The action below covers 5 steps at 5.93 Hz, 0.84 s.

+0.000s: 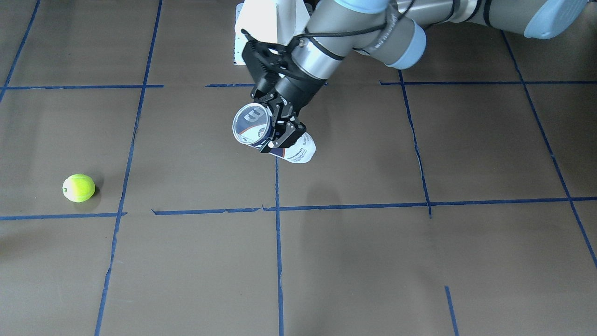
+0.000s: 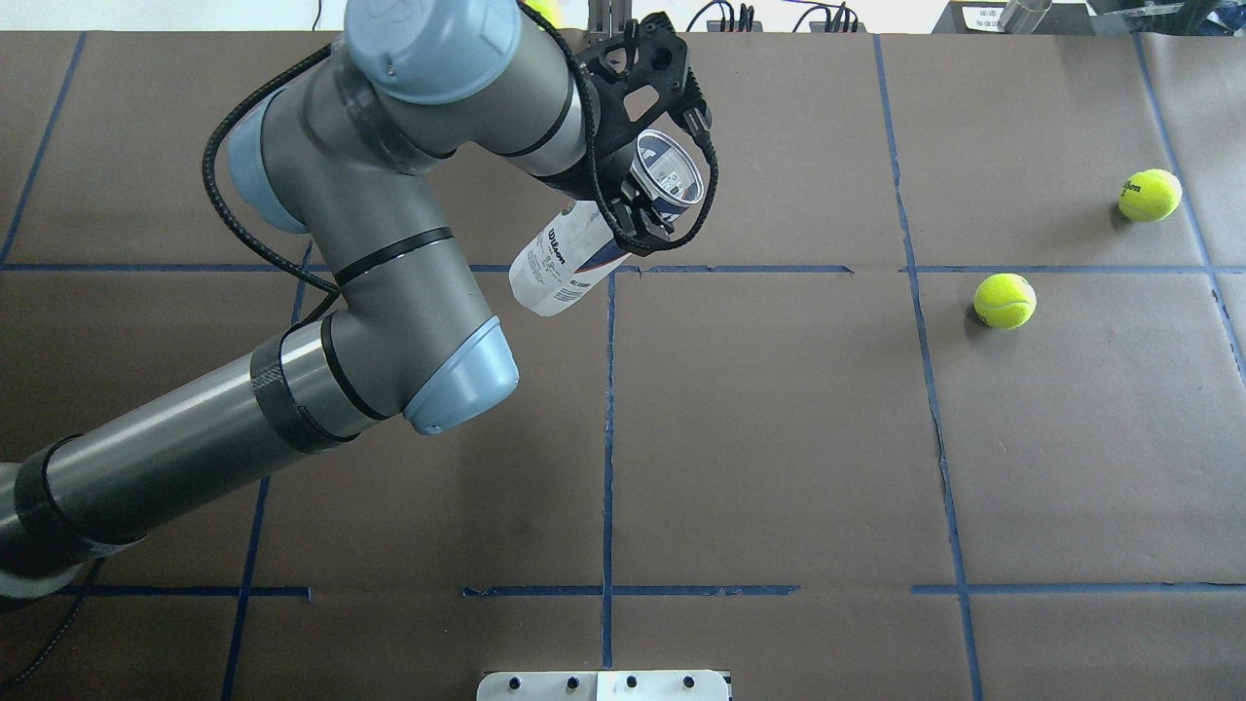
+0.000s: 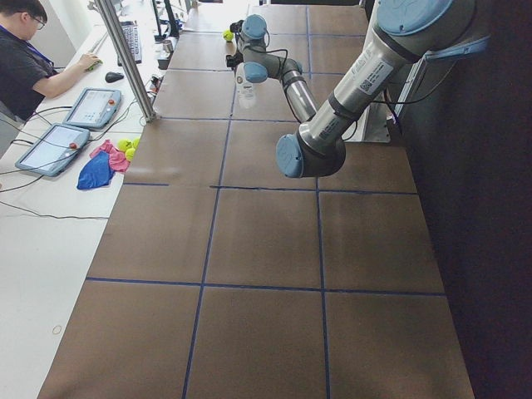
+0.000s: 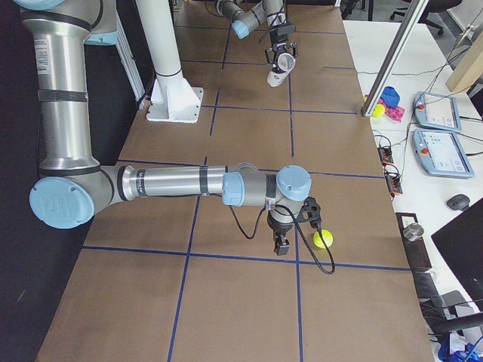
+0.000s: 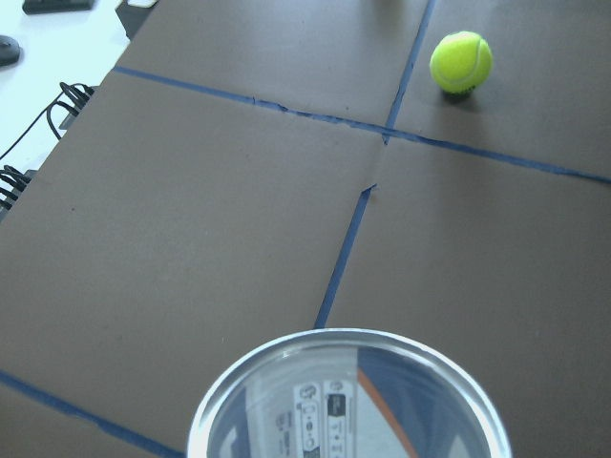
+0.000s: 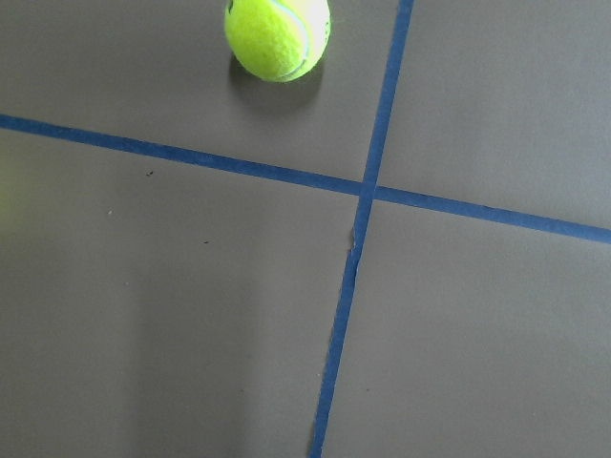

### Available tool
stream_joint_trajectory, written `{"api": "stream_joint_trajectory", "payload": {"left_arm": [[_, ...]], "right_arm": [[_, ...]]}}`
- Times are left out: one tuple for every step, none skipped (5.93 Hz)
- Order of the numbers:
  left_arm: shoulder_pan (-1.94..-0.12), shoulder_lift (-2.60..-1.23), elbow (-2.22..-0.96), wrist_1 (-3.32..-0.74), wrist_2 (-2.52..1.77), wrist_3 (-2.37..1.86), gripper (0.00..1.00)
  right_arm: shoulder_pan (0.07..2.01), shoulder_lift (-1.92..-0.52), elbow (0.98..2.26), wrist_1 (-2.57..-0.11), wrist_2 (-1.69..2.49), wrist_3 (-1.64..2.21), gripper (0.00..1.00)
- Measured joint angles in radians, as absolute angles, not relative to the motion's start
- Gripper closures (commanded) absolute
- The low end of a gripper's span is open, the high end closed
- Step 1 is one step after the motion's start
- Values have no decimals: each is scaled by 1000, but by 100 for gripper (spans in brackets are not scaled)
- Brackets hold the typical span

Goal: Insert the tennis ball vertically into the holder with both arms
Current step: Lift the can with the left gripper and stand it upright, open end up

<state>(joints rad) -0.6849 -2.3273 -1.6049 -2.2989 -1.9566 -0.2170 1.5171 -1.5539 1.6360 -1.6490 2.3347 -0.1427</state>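
Note:
My left gripper (image 2: 644,206) is shut on the holder (image 2: 563,265), a clear Wilson can, near its open rim. It holds the can tilted above the table, mouth up (image 1: 252,125). The can's rim fills the bottom of the left wrist view (image 5: 346,393), with a tennis ball (image 5: 461,62) on the table beyond it. Two tennis balls lie on the table to the right (image 2: 1005,300) (image 2: 1150,194); the nearer one also shows in the front view (image 1: 78,187). My right gripper (image 4: 281,244) hangs low beside a ball (image 4: 323,239); I cannot tell whether it is open. The right wrist view shows a ball (image 6: 277,36) but no fingers.
Blue tape lines (image 2: 608,438) grid the brown table. The white pedestal (image 4: 170,90) stands at the robot's side. An operator (image 3: 25,50) sits at a side desk with tablets (image 3: 54,148) and cloths.

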Motion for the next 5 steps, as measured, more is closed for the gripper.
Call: {"api": "stream_joint_trajectory", "payload": {"left_arm": [[-685, -2266, -1597, -2489, -1953, -271, 25], [-675, -2234, -1579, -2618, -1928, -291, 25], [-643, -2215, -1537, -2749, -1865, -297, 25], [-594, -2206, -1474, -2882, -1784, -300, 25], [-547, -2204, -1402, -3006, -1705, -300, 24]], "right_arm": [[1517, -1554, 1637, -1649, 2335, -143, 0], [1517, -1554, 1639, -1649, 2335, -143, 0], [1517, -1554, 1640, -1649, 2335, -143, 0], [1517, -1554, 1640, -1649, 2335, -143, 0], [1517, -1554, 1641, -1649, 2335, -143, 0]]}}
